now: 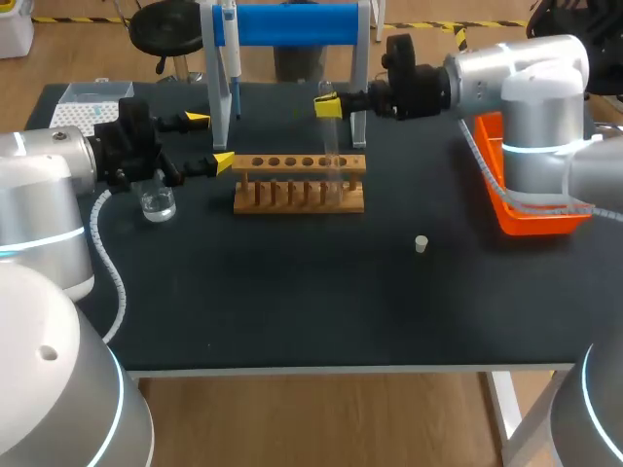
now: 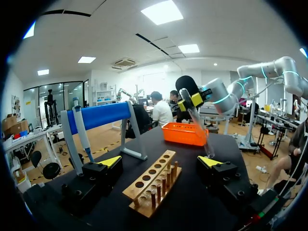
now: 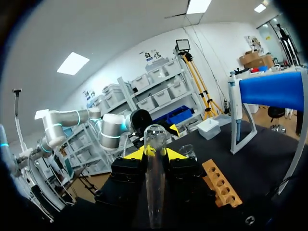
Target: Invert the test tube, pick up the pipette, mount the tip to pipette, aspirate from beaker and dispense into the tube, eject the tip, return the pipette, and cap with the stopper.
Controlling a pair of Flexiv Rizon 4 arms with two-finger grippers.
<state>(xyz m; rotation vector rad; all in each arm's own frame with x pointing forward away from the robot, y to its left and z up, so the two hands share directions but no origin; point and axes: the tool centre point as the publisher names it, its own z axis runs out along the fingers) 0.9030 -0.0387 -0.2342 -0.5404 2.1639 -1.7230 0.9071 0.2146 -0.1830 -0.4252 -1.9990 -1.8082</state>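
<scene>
Reading the table [image 1: 292,292] as a clock face with twelve at the far edge, our left gripper [image 1: 209,141] sits near ten o'clock. Its fingers are spread wide with nothing between them, close to the beaker [image 1: 157,202]. We judge it is parked there to stay clear of the rack while keeping near the pipette [image 1: 232,58], which hangs upright on the stand [image 1: 292,24] at about eleven. The rack [image 1: 299,195] lies between centre and twelve, its long side across the table. Over its right end our right gripper [image 1: 328,105], coming in from two o'clock, pinches the tube [image 1: 332,156] near its upper end. The tube's long axis runs nearly vertical with a slight lean, its lower end down by the rack's end holes. We think the high grip leaves the length free to drop into a hole. We cannot tell which end is the mouth. The stopper [image 1: 421,243] stands alone at four o'clock, well apart from the rack, and the tray [image 1: 531,219] sits at three.
</scene>
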